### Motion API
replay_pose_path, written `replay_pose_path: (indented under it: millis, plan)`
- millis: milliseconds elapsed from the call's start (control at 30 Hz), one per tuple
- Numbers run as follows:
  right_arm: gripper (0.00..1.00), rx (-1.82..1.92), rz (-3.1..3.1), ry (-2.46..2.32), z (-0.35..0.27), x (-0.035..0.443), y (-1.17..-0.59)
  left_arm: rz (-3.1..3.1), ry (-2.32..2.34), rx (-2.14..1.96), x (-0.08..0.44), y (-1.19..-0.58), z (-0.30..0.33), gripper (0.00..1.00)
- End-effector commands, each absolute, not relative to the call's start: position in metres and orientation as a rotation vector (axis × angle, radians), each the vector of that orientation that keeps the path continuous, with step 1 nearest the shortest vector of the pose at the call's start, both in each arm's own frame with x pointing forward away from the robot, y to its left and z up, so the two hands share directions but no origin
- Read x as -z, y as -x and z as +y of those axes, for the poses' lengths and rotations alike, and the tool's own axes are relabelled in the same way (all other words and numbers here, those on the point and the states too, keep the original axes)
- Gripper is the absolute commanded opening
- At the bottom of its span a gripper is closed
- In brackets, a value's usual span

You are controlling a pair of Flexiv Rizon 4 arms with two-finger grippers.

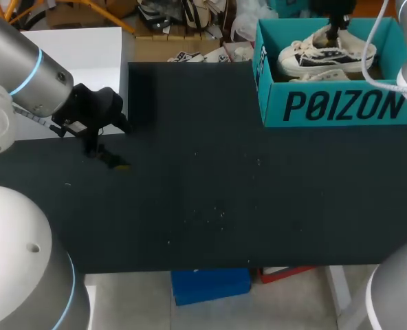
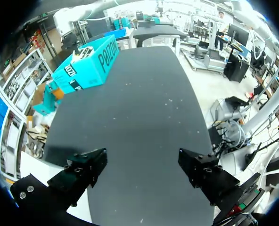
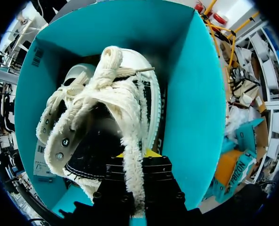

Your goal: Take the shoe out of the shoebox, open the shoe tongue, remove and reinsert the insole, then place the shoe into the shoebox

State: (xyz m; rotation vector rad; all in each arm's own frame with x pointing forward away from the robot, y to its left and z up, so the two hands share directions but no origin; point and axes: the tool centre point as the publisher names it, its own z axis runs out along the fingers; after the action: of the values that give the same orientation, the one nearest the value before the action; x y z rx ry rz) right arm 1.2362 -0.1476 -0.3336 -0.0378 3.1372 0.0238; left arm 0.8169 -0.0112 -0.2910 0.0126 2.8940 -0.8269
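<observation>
A teal shoebox (image 1: 334,106) stands open at the table's back right corner. A navy and white sneaker (image 1: 313,58) with frayed cream edging lies inside it. My right gripper (image 1: 336,31) reaches down into the box from above. In the right wrist view the sneaker (image 3: 97,108) fills the box (image 3: 196,94), and my right gripper (image 3: 138,165) is shut on a frayed strip at the shoe's opening. My left gripper (image 1: 111,159) hangs low over the table's left side, far from the box. Its fingers (image 2: 83,169) stand wide apart with nothing between them, and the shoebox (image 2: 90,63) lies far ahead.
Part of a second pale shoe (image 1: 320,74) shows in the box against the front wall. The black table (image 1: 210,192) stretches between the two grippers. A white surface (image 1: 73,45) adjoins the table at the back left.
</observation>
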Motion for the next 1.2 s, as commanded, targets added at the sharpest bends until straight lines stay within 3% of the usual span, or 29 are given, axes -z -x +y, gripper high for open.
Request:
replay_pose_path:
  millis: [33, 700, 800, 833, 867, 900, 1000, 1033, 1200]
  plan:
    - [0.00, -0.039, 3.311, 0.040, -0.144, 0.359, -1.264, 2.889, -0.014, 0.829, 0.292, -0.816, -0.011, 1.00]
    - [0.00, -0.053, 3.380, 0.052, -0.142, 0.396, -1.276, 2.889, -0.014, 0.829, 0.292, -0.816, -0.011, 1.00]
    - [0.40, -0.041, 3.389, 0.040, -0.142, 0.396, -1.274, 2.889, -0.014, 0.829, 0.292, -0.816, -0.011, 1.00]
    - [0.60, -0.034, 3.388, 0.036, -0.142, 0.394, -1.271, 2.889, -0.014, 0.829, 0.292, -0.816, -0.011, 1.00]
    - [0.88, -0.019, 3.388, 0.032, -0.141, 0.392, -1.269, 2.889, -0.014, 0.829, 0.292, -0.816, -0.011, 1.00]
    - [0.90, -0.018, 3.386, 0.025, -0.141, 0.391, -1.267, 2.889, -0.014, 0.829, 0.292, -0.816, -0.011, 1.00]
    - [0.69, 0.001, 3.375, 0.002, -0.143, 0.381, -1.259, 2.889, -0.014, 0.829, 0.292, -0.816, -0.011, 1.00]
    - [0.58, 0.005, 3.369, -0.001, -0.144, 0.376, -1.255, 2.889, -0.014, 0.829, 0.292, -0.816, -0.011, 1.00]
    - [0.65, 0.003, 3.326, -0.043, -0.149, 0.350, -1.243, 2.889, -0.014, 0.829, 0.292, -0.816, -0.011, 1.00]
